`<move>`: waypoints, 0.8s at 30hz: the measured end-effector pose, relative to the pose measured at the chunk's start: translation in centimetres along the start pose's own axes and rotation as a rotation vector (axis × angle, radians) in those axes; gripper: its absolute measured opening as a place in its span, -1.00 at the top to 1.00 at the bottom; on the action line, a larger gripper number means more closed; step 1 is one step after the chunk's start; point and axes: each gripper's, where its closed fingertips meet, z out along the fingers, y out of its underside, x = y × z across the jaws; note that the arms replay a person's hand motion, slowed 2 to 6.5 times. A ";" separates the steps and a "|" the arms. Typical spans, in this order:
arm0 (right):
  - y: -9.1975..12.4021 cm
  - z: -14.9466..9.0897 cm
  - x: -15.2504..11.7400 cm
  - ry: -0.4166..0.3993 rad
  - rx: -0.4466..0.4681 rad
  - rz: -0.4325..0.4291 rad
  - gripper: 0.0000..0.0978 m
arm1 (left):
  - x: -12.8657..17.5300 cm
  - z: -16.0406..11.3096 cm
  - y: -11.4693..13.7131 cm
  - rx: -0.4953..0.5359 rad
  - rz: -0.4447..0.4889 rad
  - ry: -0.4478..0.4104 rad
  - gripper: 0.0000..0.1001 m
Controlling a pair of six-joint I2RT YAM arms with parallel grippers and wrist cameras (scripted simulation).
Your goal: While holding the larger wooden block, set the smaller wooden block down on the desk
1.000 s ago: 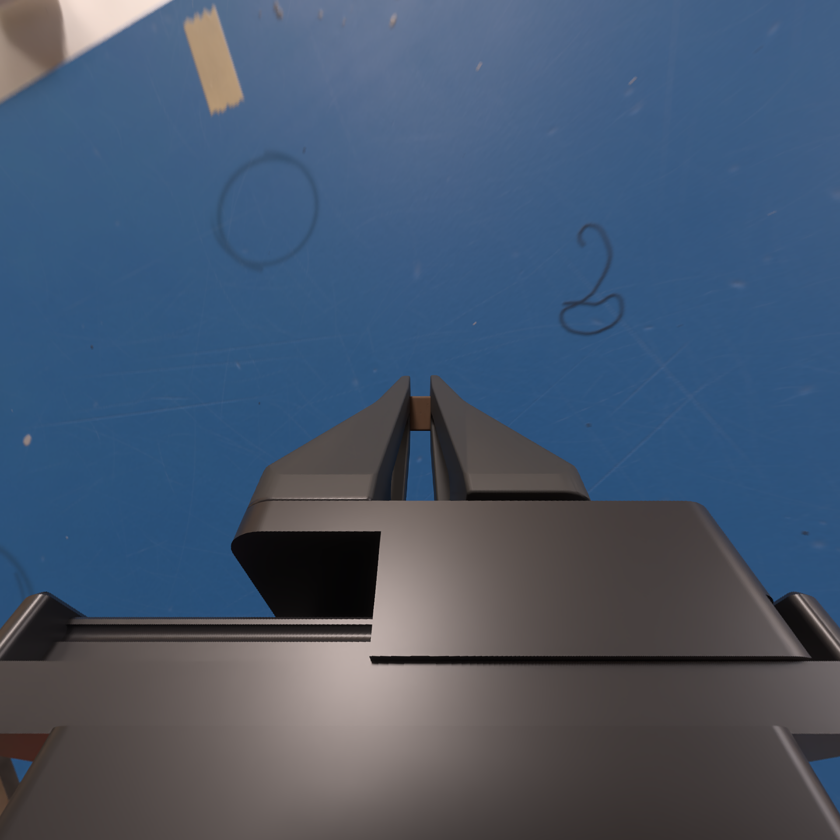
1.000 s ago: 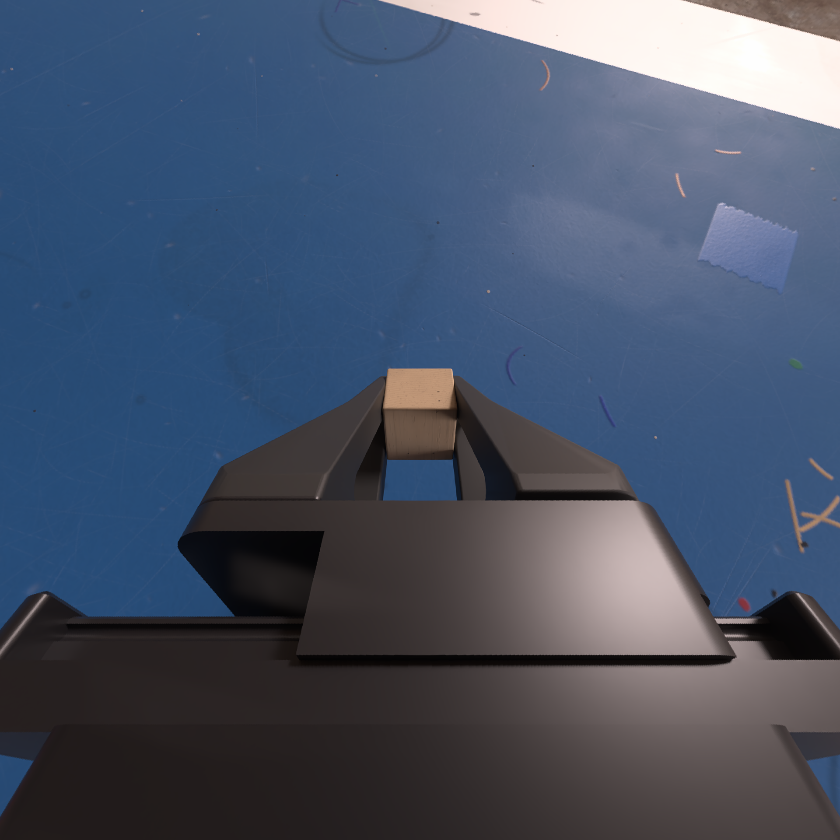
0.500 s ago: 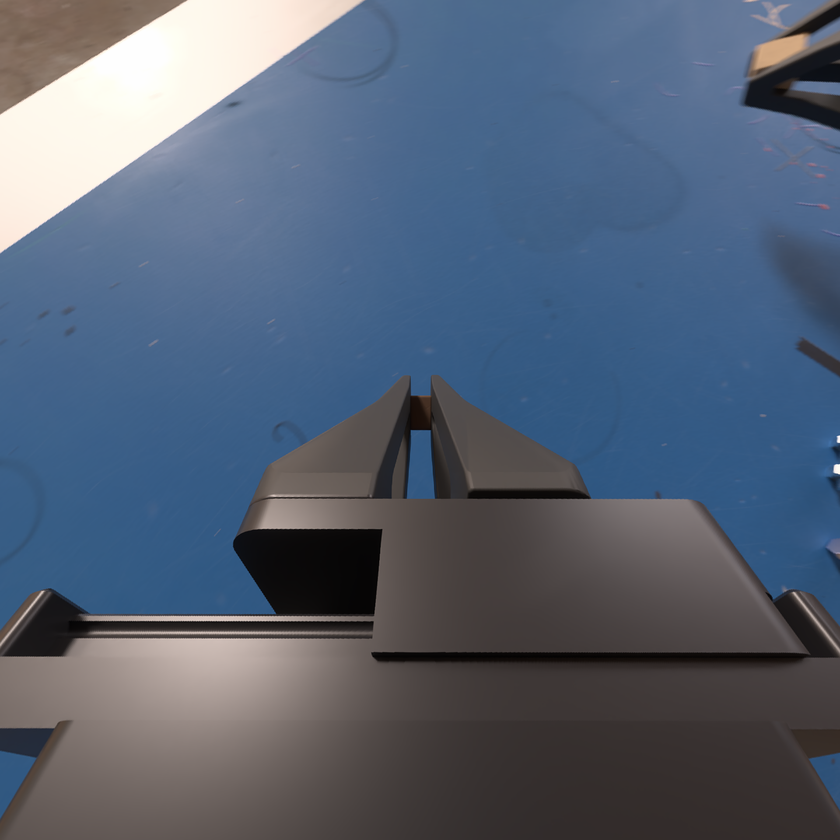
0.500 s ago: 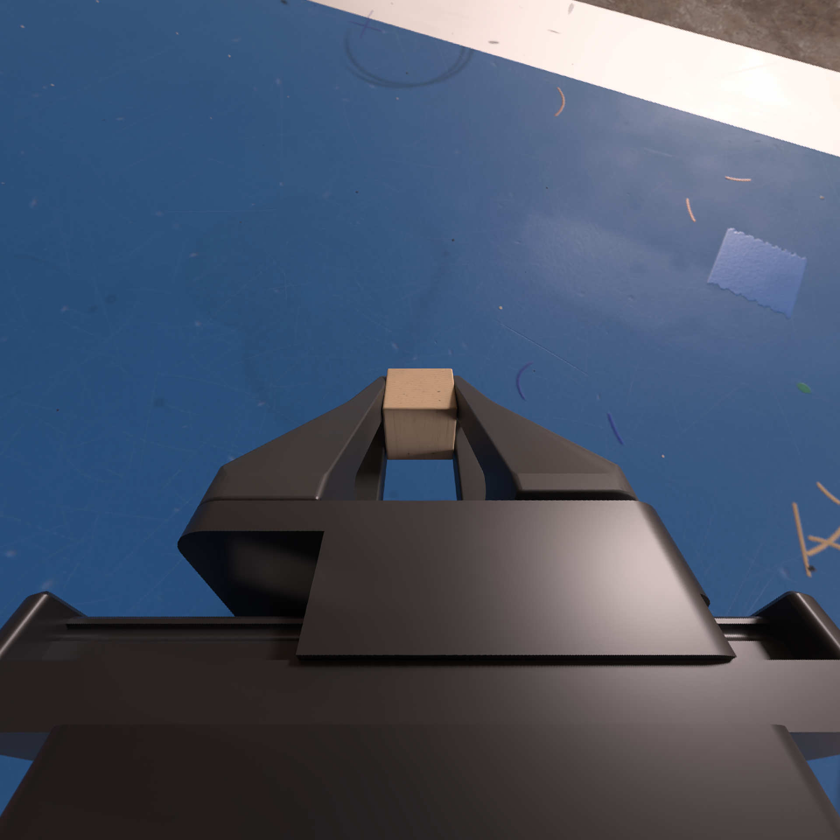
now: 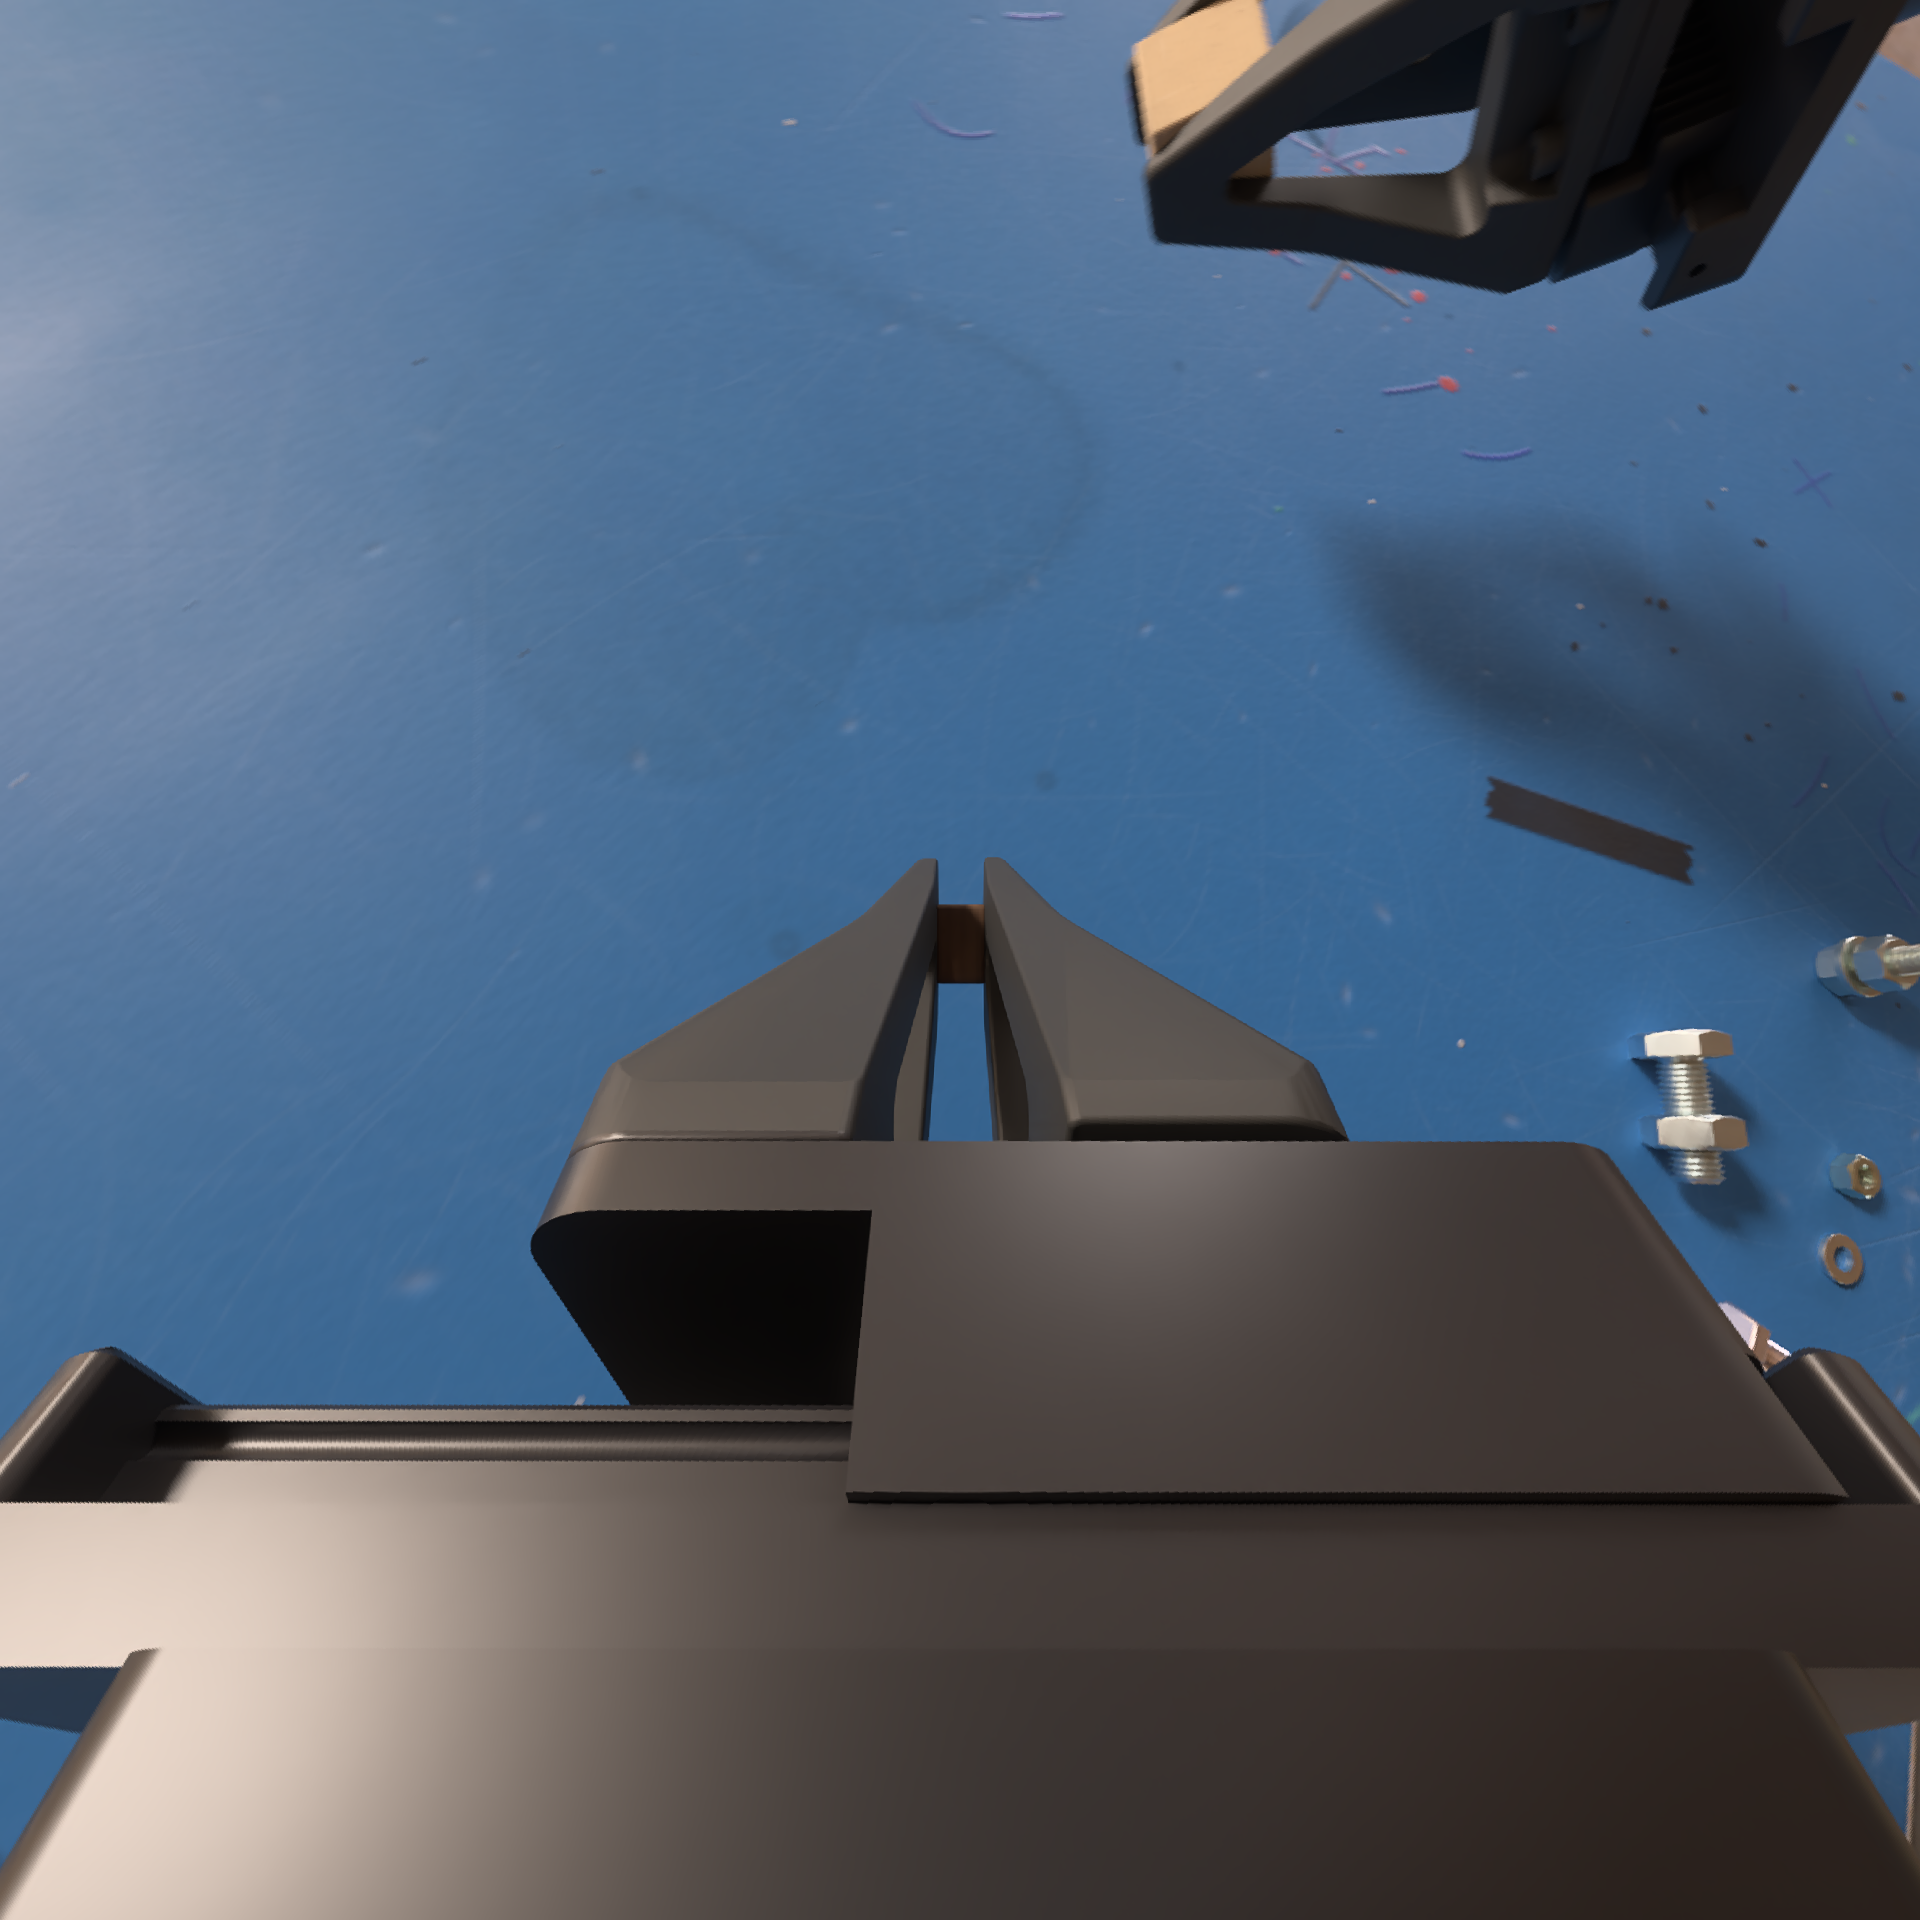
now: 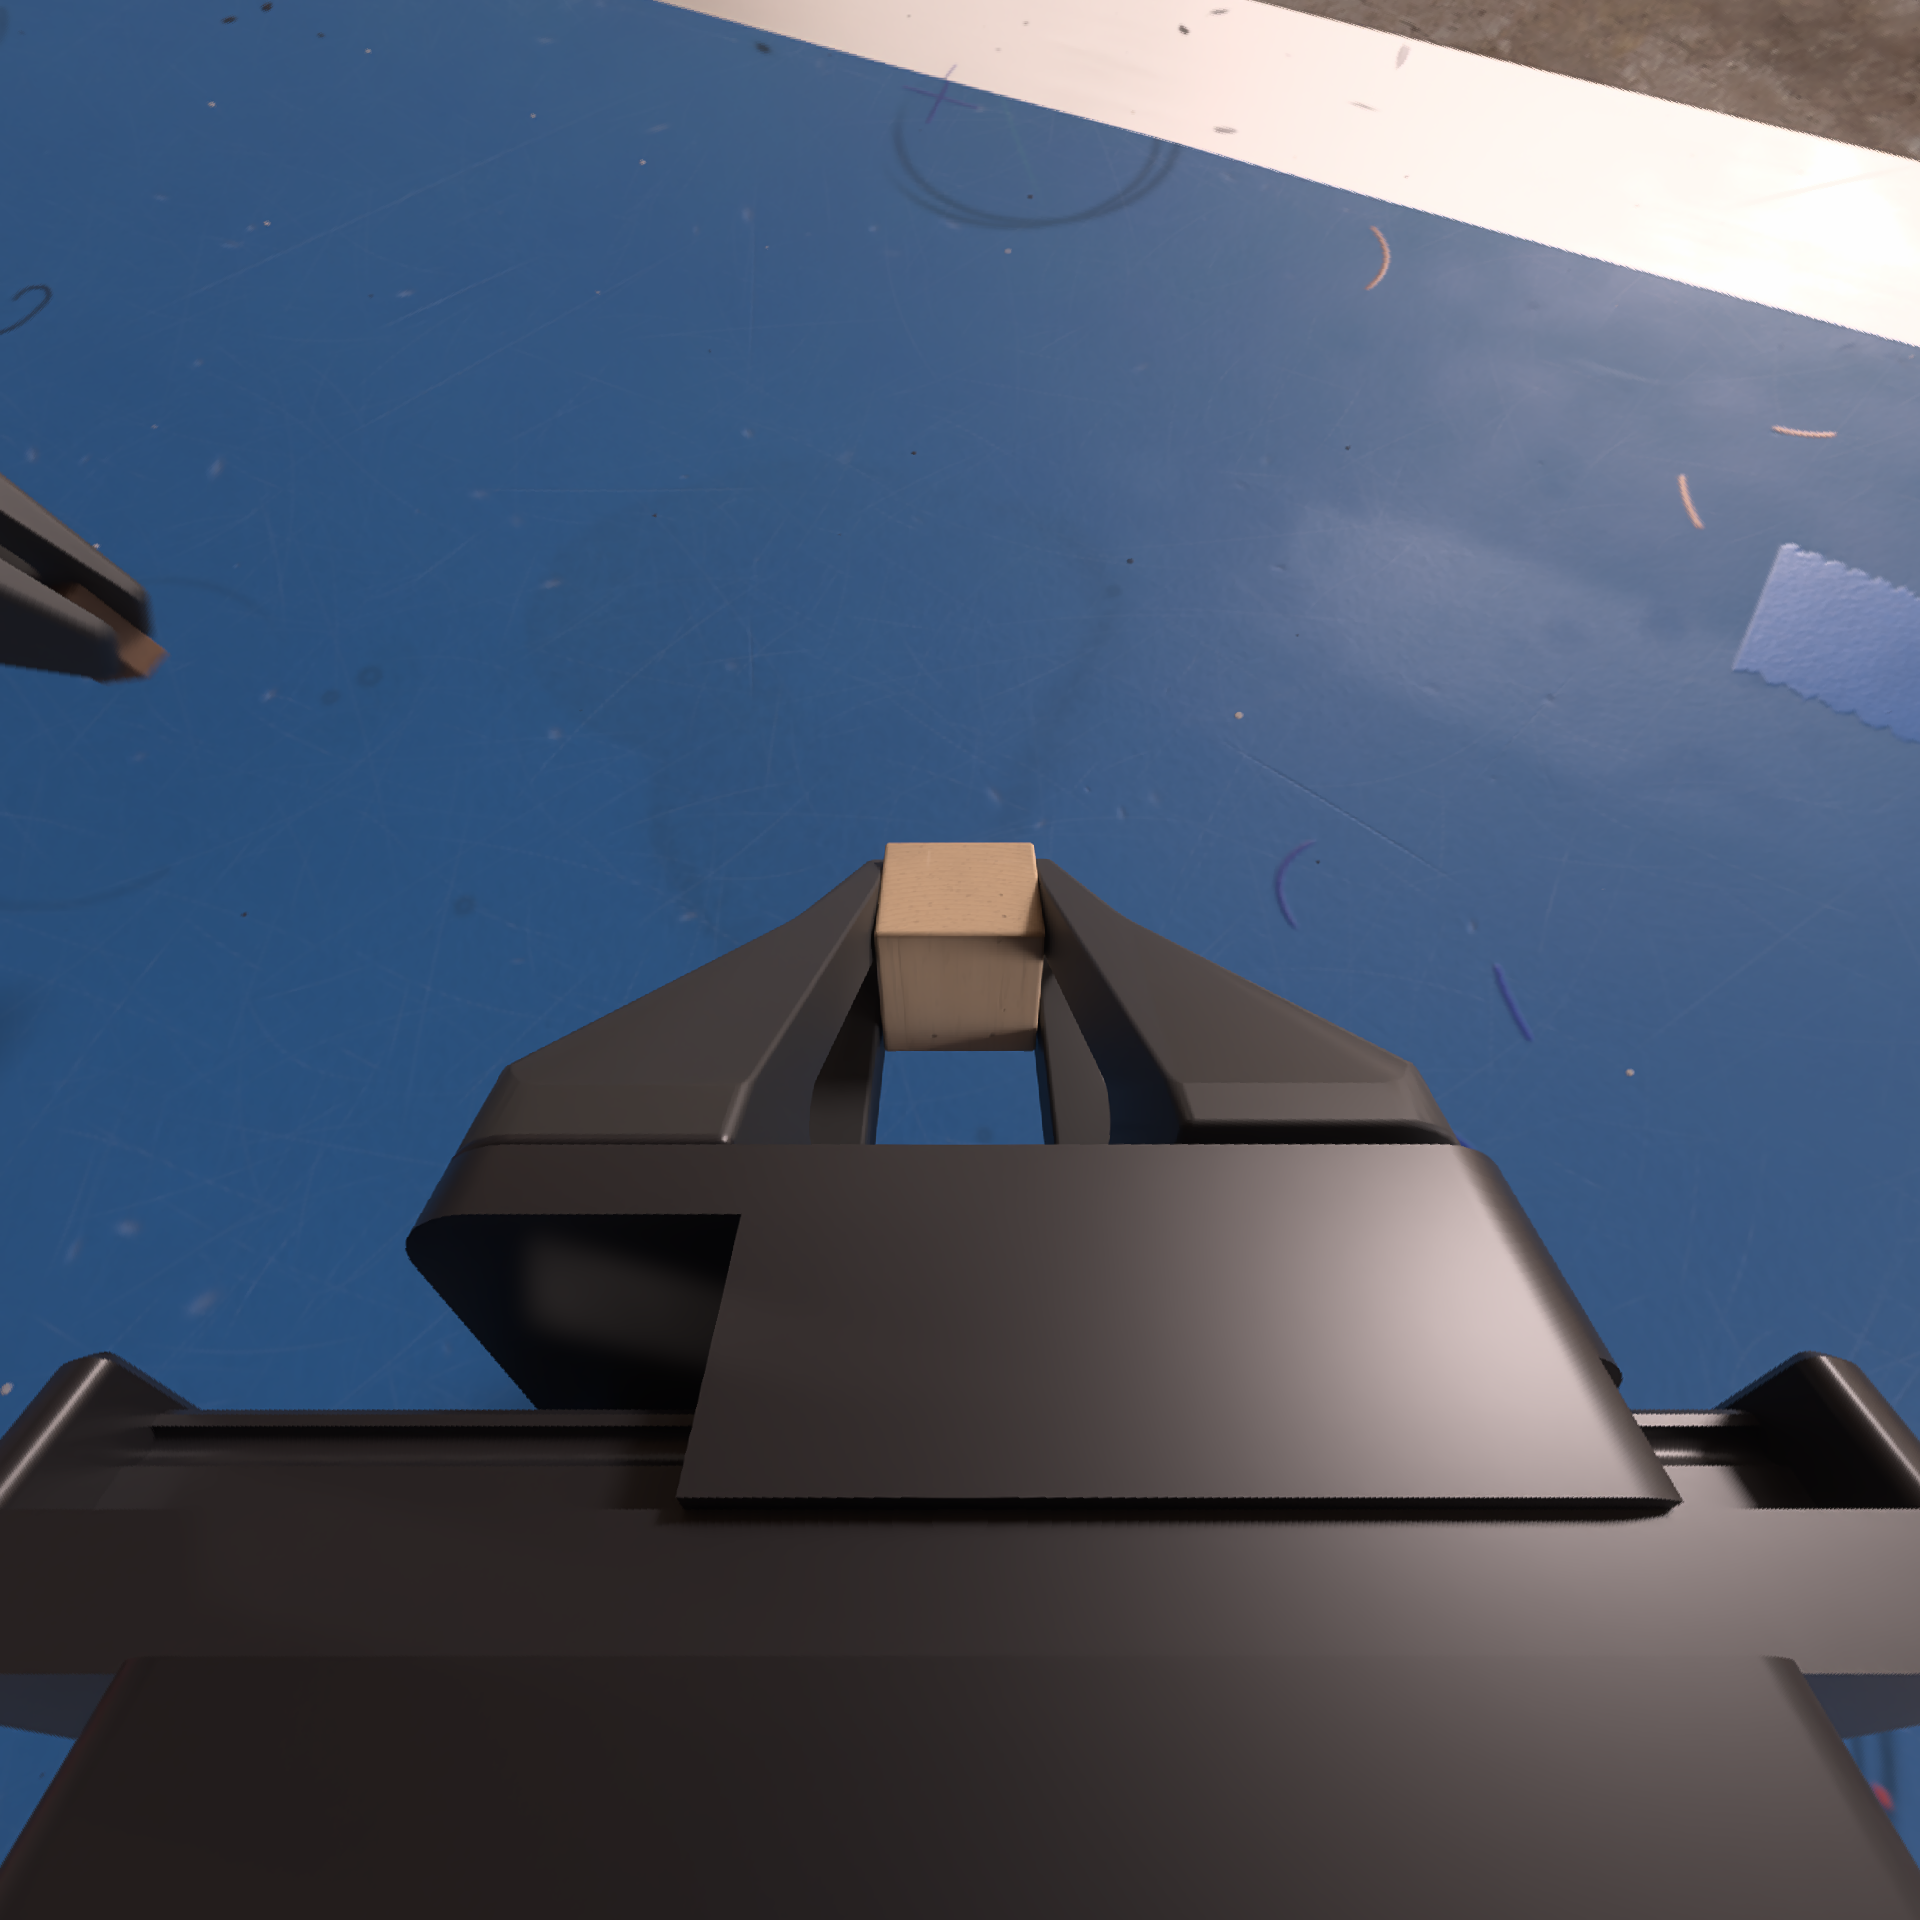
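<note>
My left gripper is shut on the smaller wooden block, a thin brown piece pinched between the fingertips, above the blue desk mat. My right gripper is shut on the larger wooden block, a pale cube held at the fingertips above the mat. The right gripper with its block also shows at the top right of the left wrist view. The left gripper's tips with the small block show at the left edge of the right wrist view.
Bolts, nuts and a washer lie at the right of the left wrist view, with a dark tape strip. The mat's white far border and a pale tape patch show in the right wrist view.
The left wrist view has swung right: the white border left the frame, and the right gripper and the bolts came closer into view. The left gripper's tips entered the right wrist view. Both grips unchanged.
</note>
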 end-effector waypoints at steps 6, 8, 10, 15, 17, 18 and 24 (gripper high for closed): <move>0.4 -0.4 -0.6 -0.021 0.003 0.003 0.54 | 2.3 3.1 -0.6 -0.043 0.085 0.077 0.86; 0.4 -0.6 -0.7 -0.022 0.005 -0.001 0.54 | 2.9 3.8 -0.7 -0.062 0.114 0.089 0.86; 0.5 -0.9 -0.8 -0.022 0.007 -0.007 0.54 | 3.4 4.4 -0.8 -0.074 0.138 0.100 0.86; 0.7 -1.6 -0.5 -0.015 0.011 -0.009 0.54 | 4.1 5.5 -0.9 -0.098 0.178 0.118 0.86; 0.8 -1.9 -0.3 -0.015 0.013 -0.007 0.54 | 4.3 5.8 -0.9 -0.107 0.192 0.119 0.86; 0.9 -2.0 -0.3 -0.016 0.014 -0.005 0.54 | 4.4 6.0 -0.9 -0.112 0.200 0.118 0.86; 1.2 -2.5 -0.3 -0.033 0.017 -0.007 0.54 | 4.5 6.8 -0.8 -0.150 0.271 0.099 0.86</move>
